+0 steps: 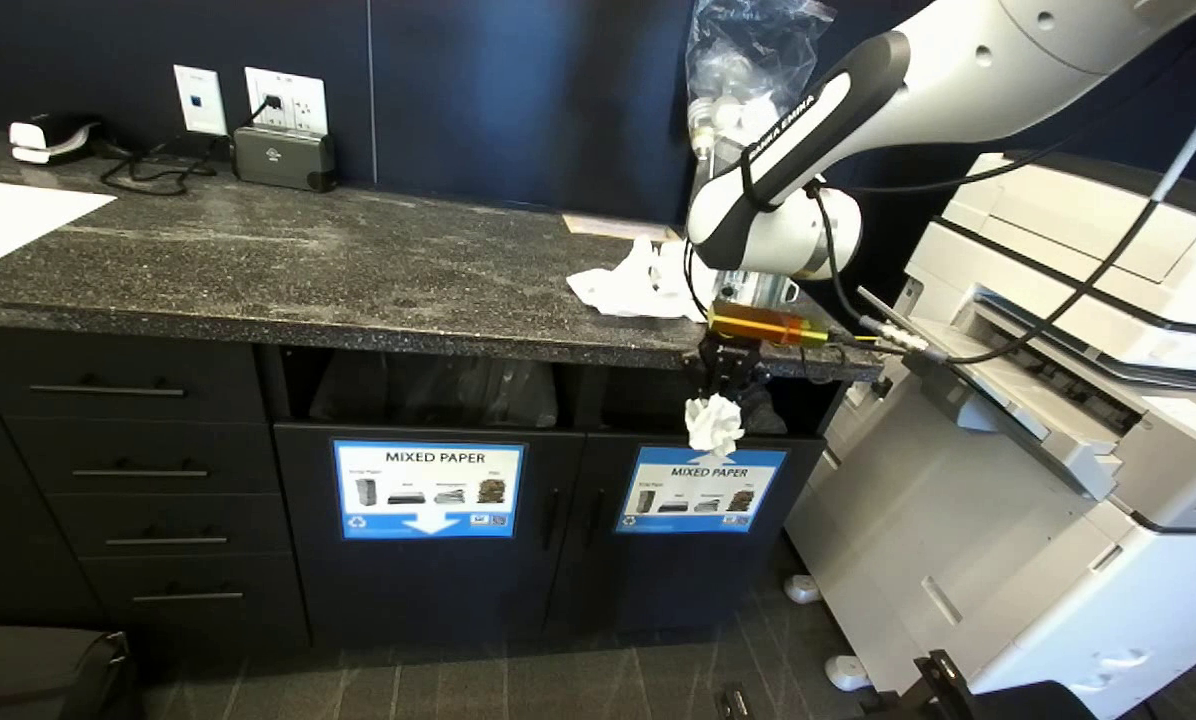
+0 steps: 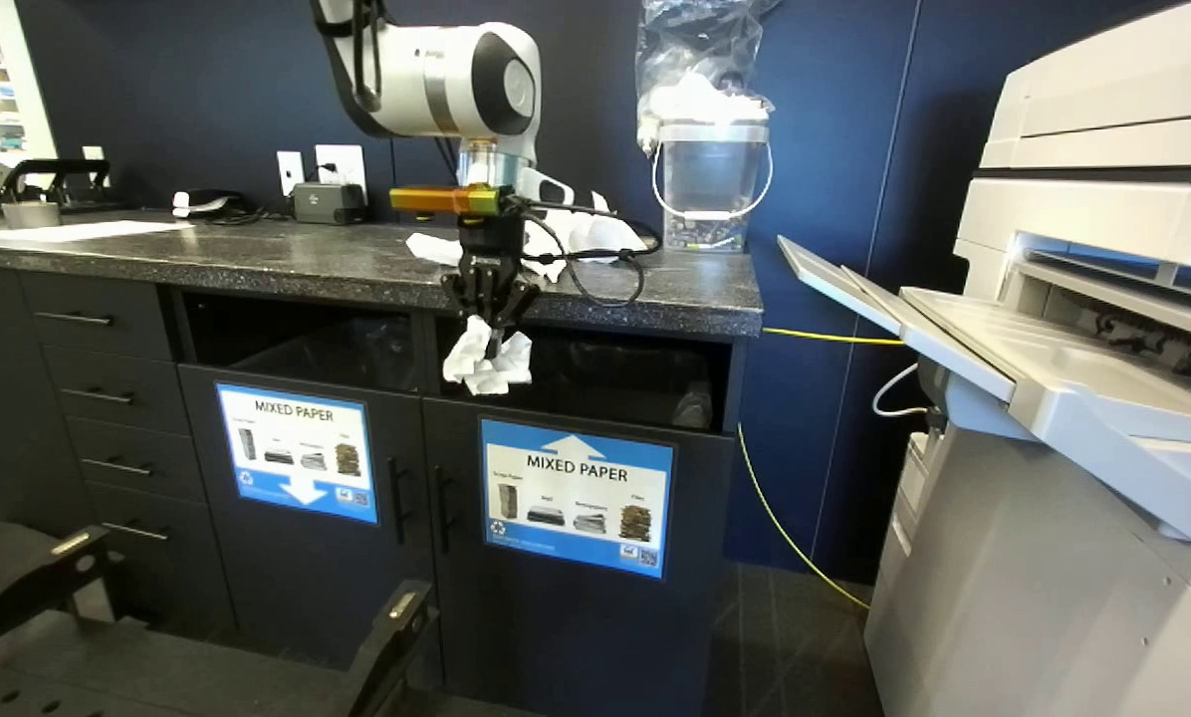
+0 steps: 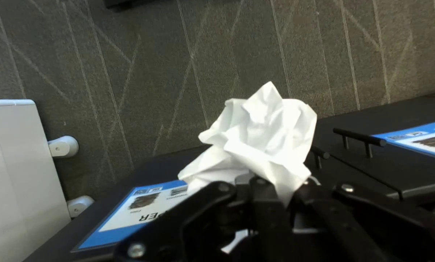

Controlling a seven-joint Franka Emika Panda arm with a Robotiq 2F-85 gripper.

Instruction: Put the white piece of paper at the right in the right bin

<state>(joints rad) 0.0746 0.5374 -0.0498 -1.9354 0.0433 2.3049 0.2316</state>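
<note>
1. The gripper (image 2: 494, 324) is pinching the white piece of paper (image 2: 486, 373); wrinkled edges spread past the fingertips, so a good part of the wad hangs free beyond them.
2. The chief risk is letting go too soon; the wrist view shows floor (image 3: 203, 54) behind the wad, which looks to be in front of the right bin (image 2: 645, 383) rather than inside it; a release here could send it down the face of the door (image 2: 576, 637).
3. Pushing inward has its own traps; too low, and the door's top edge might rub the paper loose; too high, and the gripper could knock the counter (image 2: 695, 294).
4. In an exterior view the divider (image 2: 424, 354) stands near the paper; a sideways drift might jam the wad there, or spill it into the left bin (image 1: 428, 390).
5. As for place, the paper sits at and below the fingertips, seemingly just outside the right bin's opening, towards the divider's end; how deep the gap is, I cannot tell.
</note>
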